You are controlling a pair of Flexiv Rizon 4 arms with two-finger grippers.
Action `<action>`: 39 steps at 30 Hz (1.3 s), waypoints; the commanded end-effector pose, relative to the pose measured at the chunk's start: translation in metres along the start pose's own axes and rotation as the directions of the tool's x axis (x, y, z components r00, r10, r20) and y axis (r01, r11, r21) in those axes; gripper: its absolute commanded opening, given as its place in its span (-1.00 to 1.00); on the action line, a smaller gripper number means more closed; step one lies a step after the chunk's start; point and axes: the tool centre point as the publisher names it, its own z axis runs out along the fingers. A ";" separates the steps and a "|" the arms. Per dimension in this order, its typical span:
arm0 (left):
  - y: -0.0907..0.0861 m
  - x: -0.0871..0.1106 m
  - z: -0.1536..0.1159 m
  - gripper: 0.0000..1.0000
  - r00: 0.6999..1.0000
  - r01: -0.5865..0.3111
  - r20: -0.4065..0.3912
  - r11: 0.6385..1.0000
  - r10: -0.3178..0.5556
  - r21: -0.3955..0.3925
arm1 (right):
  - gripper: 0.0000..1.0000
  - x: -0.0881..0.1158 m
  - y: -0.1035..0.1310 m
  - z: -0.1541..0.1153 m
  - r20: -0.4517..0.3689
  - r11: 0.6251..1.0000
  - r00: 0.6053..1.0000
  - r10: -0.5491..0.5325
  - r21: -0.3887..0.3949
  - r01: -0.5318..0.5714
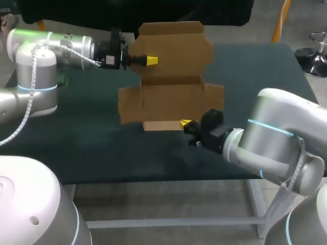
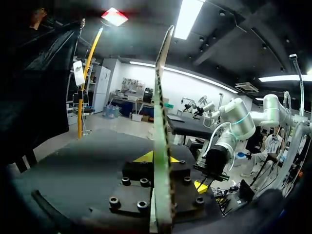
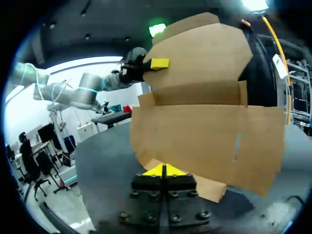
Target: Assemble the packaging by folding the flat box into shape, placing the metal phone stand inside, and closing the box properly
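As box half-hides it, left gripper seems clamped.

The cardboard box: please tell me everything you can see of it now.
The cardboard box is a plain brown blank, still unfolded, with creases, side flaps and notched corners. It is held upright above the dark table, with its bottom flap bent forward in the air. The left gripper is shut on the side edge of its upper panel. The right gripper, shut, sits at the end of the bottom flap.
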 end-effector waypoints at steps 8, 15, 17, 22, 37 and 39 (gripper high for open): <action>0.001 0.004 -0.001 -1.00 1.000 -0.013 -0.028 1.000 0.012 -0.021 | -1.00 0.004 -0.009 0.020 0.072 0.999 0.997 0.038 -0.014 -0.037; 0.001 0.003 -0.001 -1.00 1.000 -0.011 -0.028 1.000 0.010 -0.023 | -1.00 0.004 -0.009 0.020 0.072 0.999 0.997 0.038 -0.014 -0.037; 0.001 0.003 -0.001 -1.00 1.000 -0.011 -0.028 1.000 0.010 -0.023 | -1.00 0.004 -0.012 0.024 0.072 0.999 0.996 0.047 -0.007 -0.047; 0.001 0.003 -0.001 -1.00 1.000 -0.011 -0.028 1.000 0.010 -0.023 | -1.00 0.003 -0.025 0.044 0.076 0.997 0.994 0.080 0.016 -0.081; 0.001 0.003 -0.001 -1.00 1.000 -0.011 -0.028 1.000 0.010 -0.023 | -1.00 0.005 -0.035 0.072 0.132 0.996 0.988 0.078 0.031 -0.083; 0.001 0.003 -0.001 -1.00 1.000 -0.011 -0.028 1.000 0.010 -0.023 | -1.00 0.004 -0.036 0.074 0.141 0.996 0.987 0.080 0.033 -0.085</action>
